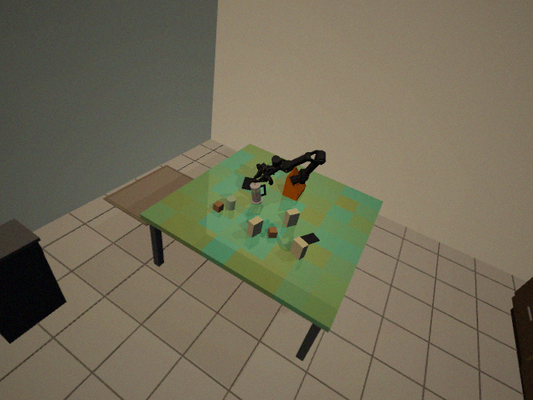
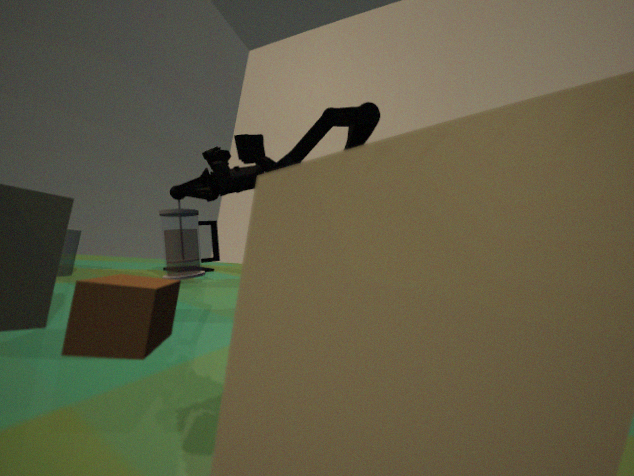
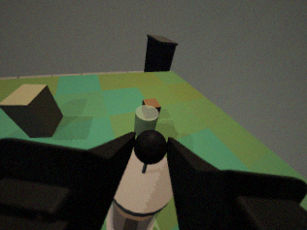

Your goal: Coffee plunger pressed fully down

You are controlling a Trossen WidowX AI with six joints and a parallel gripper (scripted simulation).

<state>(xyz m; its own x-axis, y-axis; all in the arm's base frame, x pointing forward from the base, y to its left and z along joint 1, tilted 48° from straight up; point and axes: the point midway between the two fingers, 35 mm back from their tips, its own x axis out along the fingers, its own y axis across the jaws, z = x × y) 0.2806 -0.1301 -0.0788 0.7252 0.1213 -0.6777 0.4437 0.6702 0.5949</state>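
1. Nearest in the exterior view, a large tan block (image 1: 292, 218) (image 2: 425, 307) fills the right side and hides part of the arm (image 1: 297, 162) (image 2: 312, 134).
2. To its left, 1 reddish-brown cube (image 1: 272, 232) (image 2: 112, 317) sits near a darker-looking block (image 1: 255, 227) (image 2: 28, 261) (image 3: 46, 113).
3. Beyond them, the coffee press (image 1: 256, 193) (image 2: 181, 245) (image 3: 143, 185) stands on the green patchwork table (image 1: 352, 206) (image 2: 204, 307) (image 3: 194, 106), leaning slightly left in this view. Its black handle (image 1: 263, 190) (image 2: 215, 240) points right.
4. Above the press, the gripper (image 1: 256, 180) (image 2: 176, 192) (image 3: 151, 139) has its 2 fingers closed around the round black plunger knob (image 2: 175, 192) (image 3: 151, 147). A short length of rod (image 2: 179, 203) (image 3: 144, 168) shows between knob and lid (image 2: 178, 211) (image 3: 142, 189); the plunger is only partly down.
5. Farther back in the wrist view, a pale cylinder (image 1: 231, 202) (image 2: 71, 253) (image 3: 147, 117) stands in front of a small brown cube (image 1: 218, 206) (image 3: 152, 104).
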